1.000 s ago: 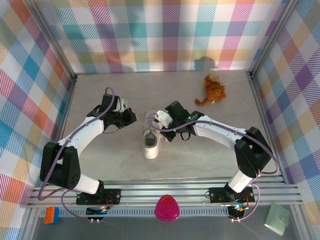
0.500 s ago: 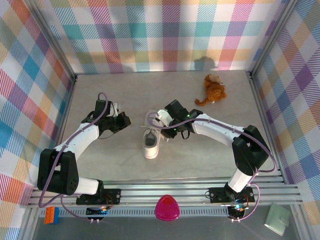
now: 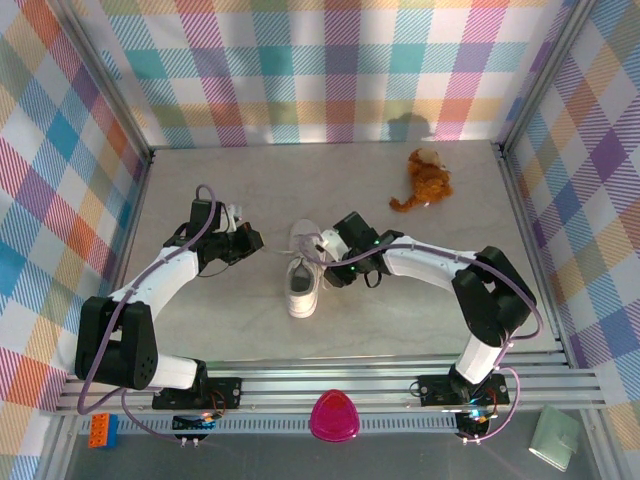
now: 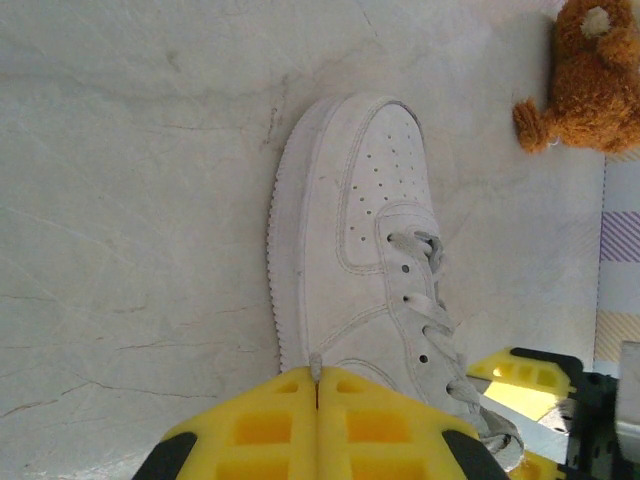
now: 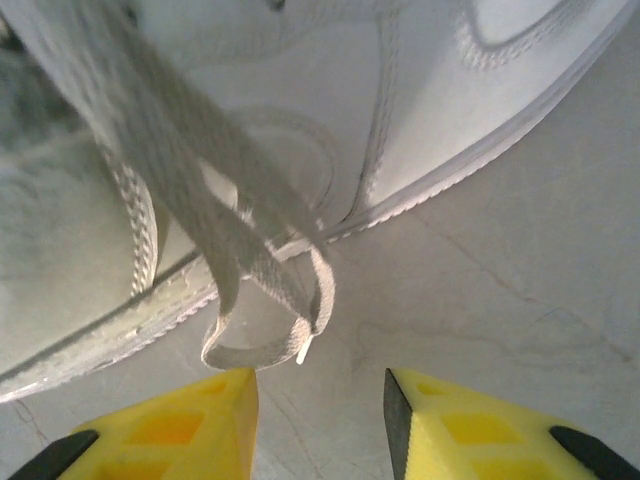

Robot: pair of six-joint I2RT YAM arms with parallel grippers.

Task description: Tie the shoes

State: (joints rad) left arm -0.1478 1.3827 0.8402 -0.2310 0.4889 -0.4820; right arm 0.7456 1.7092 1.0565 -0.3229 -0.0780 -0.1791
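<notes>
The white shoe (image 3: 303,287) lies mid-table, toe away from the arms; the left wrist view shows its side and eyelets (image 4: 360,230). My left gripper (image 3: 256,238) is to its left, shut, with the end of a white lace (image 4: 317,366) pinched between the yellow pads. My right gripper (image 3: 328,252) sits at the shoe's right side near the heel, open. A loop of lace (image 5: 262,300) lies loose on the table just ahead of its left finger (image 5: 190,420), against the shoe's sole (image 5: 420,190). Nothing is between the right fingers.
A brown-and-white plush toy (image 3: 428,180) lies at the back right, also seen in the left wrist view as the plush toy (image 4: 585,75). Checked walls close off the table on three sides. The right gripper's yellow finger (image 4: 520,380) shows beyond the shoe.
The right gripper has opened and let go of the lace, which now lies loose by the shoe. The left gripper pulled leftward away from the shoe, still shut on its lace end.
</notes>
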